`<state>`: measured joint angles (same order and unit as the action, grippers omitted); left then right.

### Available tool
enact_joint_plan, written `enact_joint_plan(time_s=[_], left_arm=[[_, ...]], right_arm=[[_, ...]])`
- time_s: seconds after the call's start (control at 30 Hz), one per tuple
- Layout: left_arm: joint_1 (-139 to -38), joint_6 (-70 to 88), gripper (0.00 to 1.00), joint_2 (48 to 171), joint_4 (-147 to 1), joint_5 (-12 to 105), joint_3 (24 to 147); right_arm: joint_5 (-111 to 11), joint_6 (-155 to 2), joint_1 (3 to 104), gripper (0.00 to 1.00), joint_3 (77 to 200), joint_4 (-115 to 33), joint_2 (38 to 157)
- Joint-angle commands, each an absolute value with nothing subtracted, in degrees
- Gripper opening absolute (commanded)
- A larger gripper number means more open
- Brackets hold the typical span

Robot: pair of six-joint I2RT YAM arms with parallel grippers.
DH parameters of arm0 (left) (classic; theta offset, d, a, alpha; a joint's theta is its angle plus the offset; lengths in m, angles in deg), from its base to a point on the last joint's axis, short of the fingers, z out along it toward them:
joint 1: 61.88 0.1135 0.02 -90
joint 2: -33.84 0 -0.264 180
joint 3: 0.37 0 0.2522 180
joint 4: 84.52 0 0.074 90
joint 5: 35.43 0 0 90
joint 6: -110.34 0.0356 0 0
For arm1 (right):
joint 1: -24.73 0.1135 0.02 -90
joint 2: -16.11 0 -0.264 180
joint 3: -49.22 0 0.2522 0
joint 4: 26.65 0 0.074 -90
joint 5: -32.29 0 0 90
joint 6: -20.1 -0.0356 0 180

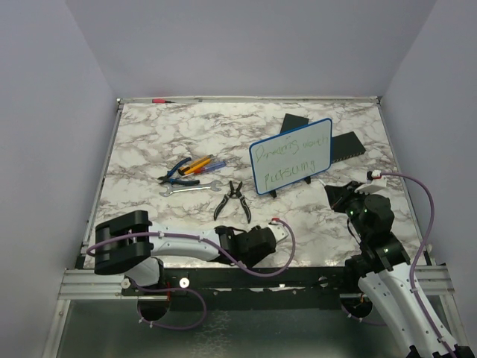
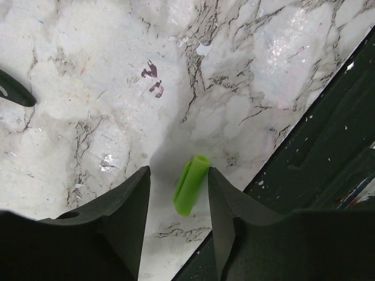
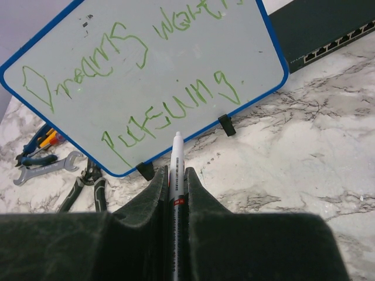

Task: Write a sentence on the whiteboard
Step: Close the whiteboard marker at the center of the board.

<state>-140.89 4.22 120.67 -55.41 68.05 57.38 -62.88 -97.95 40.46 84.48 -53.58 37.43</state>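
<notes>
The whiteboard (image 1: 291, 155) stands tilted on black feet at the table's middle right, with a blue frame. The green sentence (image 3: 170, 114) fills it in two scrawled lines. My right gripper (image 3: 174, 171) is shut on a white marker (image 3: 177, 149). The marker's tip points at the board's lower edge, just short of it. This gripper (image 1: 340, 196) sits to the right of and nearer than the board. My left gripper (image 2: 178, 172) is open near the table's front edge. A green marker cap (image 2: 192, 184) lies on the table between its fingers, close to the right finger (image 2: 225, 205).
Black-handled pliers (image 1: 235, 200), a wrench (image 1: 186, 189) and blue-handled tools (image 1: 190, 168) lie left of the board. Flat black boxes (image 1: 346, 145) sit behind it. The dark front rail (image 2: 316, 146) runs beside the left gripper.
</notes>
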Motion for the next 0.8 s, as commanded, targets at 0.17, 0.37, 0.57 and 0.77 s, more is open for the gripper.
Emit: enact_joint_plan(time_s=[0.17, 0.37, 0.57, 0.77], left_arm=[[-141.2, 1.0, 0.44, 117.3, -56.7, 60.7, 54.8], [-141.2, -0.2, 0.4, 118.1, -55.7, 61.6, 54.2], [-141.2, -0.3, 0.28, 118.5, -55.1, 62.6, 53.8], [-141.2, 1.3, 0.18, 119.1, -54.2, 62.5, 54.1]], right_arm=[[-62.9, -98.8, 40.2, 0.01, 86.3, -54.5, 37.1], [-62.9, -98.6, 40.3, 0.01, 86.4, -54.7, 36.9], [-62.4, -98.4, 40.3, 0.01, 87.2, -55.5, 36.9], [-61.6, -98.3, 40.3, 0.01, 88.7, -56.9, 36.9]])
